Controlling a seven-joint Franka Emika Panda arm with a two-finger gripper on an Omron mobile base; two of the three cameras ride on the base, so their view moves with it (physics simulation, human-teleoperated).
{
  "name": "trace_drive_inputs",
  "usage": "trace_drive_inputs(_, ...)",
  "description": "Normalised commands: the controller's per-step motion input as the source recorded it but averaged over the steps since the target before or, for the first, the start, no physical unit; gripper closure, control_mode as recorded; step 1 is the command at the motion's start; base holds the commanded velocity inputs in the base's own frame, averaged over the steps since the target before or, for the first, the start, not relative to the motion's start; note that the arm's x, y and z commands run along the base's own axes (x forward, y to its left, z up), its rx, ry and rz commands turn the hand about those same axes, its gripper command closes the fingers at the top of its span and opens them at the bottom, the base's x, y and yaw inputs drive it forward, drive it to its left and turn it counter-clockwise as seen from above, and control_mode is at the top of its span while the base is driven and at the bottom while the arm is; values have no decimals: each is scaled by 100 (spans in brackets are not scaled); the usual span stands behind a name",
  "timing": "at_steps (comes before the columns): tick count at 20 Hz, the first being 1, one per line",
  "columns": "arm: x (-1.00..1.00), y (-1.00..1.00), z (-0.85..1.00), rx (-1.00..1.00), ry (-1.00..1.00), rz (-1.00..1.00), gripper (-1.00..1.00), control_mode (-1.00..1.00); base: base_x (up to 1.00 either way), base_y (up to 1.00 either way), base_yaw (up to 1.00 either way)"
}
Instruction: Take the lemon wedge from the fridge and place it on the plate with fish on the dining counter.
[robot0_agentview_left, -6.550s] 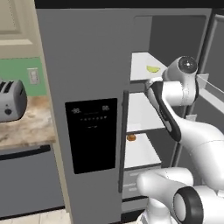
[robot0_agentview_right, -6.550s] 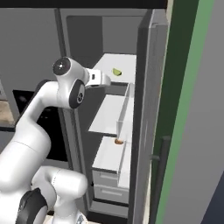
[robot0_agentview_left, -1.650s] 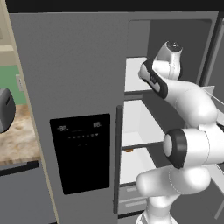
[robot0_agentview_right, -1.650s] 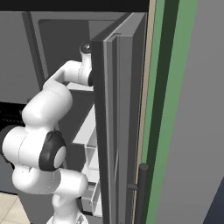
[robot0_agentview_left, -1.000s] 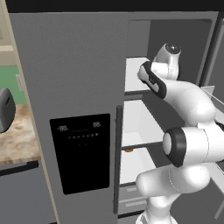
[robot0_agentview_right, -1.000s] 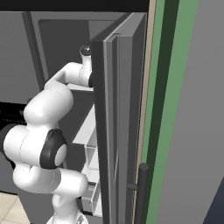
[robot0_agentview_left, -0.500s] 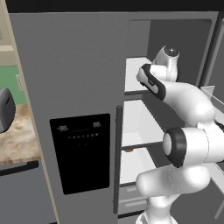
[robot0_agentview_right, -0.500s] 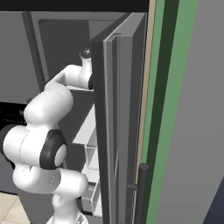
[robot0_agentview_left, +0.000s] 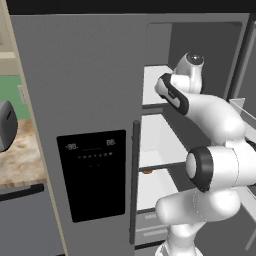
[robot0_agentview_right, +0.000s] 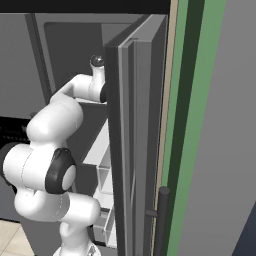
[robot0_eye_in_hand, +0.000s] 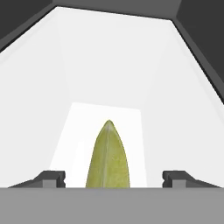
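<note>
Gripper (robot0_eye_in_hand: 114, 178) straddles the lemon wedge (robot0_eye_in_hand: 108, 158) on the white fridge shelf (robot0_eye_in_hand: 118, 78), fingertips (robot0_eye_in_hand: 51, 178) wide apart, nothing clamped, no contact visible. To grip well: keep the wedge centred between the tips, close slowly, squeeze its flat flanks low down. It's tiny and tapered, probably squirts out if pinched off-centre.

We are in a rendered home kitchen. Before us stands a tall grey fridge (robot0_agentview_left: 85, 100) with a black dispenser panel (robot0_agentview_left: 95, 172) and a long vertical handle (robot0_agentview_left: 134, 180), its right door (robot0_agentview_right: 135, 140) swung open on white shelves (robot0_agentview_left: 152, 80). To the left we see a marbled tabletop (robot0_agentview_left: 17, 160) carrying a toaster (robot0_agentview_left: 6, 125), with a green wall (robot0_agentview_left: 12, 92) behind it.
</note>
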Motion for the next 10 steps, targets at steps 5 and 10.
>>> trace_drive_inputs(5,10,2,-16,0,-2,0,100,-100,0,0,0)
trace_drive_inputs(10,0,0,-2,0,0,0,100,-100,0,0,0)
